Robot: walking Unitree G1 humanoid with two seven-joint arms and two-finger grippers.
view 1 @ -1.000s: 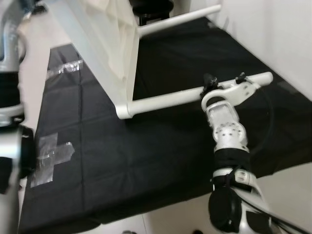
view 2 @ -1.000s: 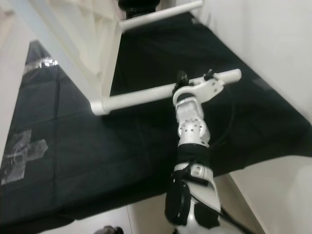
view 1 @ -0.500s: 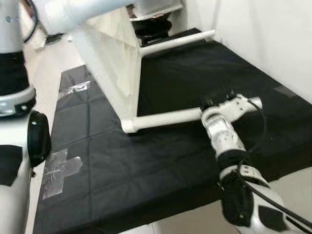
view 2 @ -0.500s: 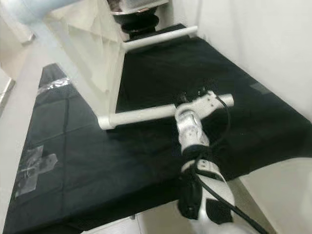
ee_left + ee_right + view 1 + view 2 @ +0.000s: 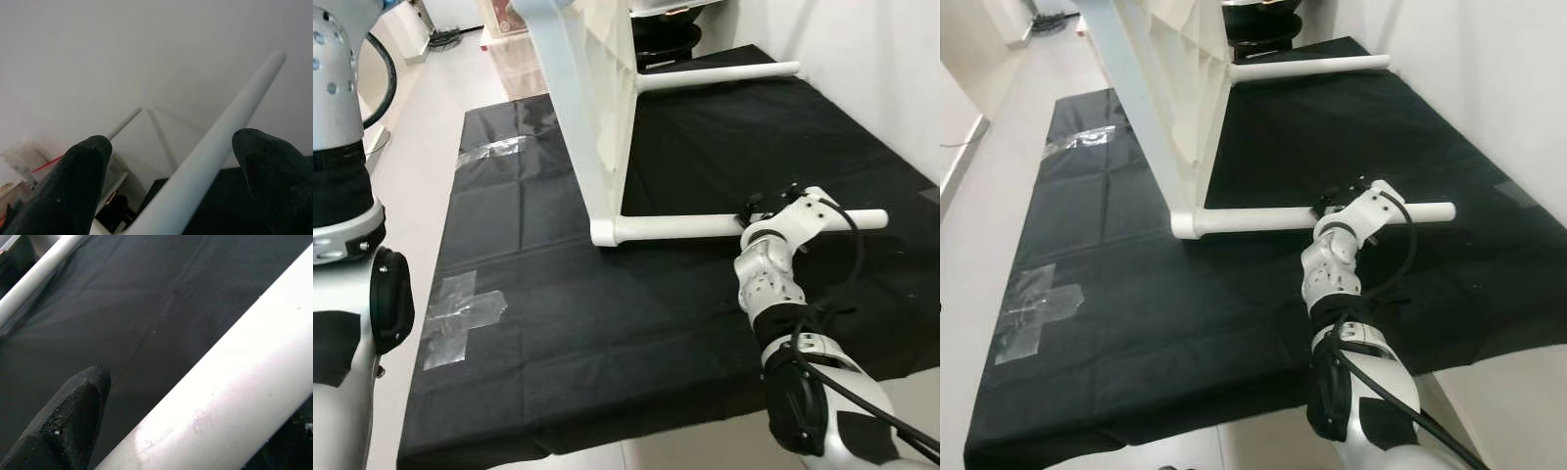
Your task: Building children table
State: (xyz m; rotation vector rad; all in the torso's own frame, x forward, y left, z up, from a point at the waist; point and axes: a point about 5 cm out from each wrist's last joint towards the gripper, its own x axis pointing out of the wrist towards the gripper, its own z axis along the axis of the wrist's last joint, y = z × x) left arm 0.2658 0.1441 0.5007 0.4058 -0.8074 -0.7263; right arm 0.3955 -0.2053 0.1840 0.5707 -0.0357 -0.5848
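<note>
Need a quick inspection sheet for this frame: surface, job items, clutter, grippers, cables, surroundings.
Surface: black cloth, creased, over a raised table top.
Job's things: white children's table tipped on its side; near leg and far leg lie along the cloth.
Clutter: clear tape patches on the cloth.
Grippers: right gripper at the near leg, leg between its fingers; left gripper open around a raised leg.
Cables: black cable looping off the right wrist.
Surroundings: white wall on the right.
</note>
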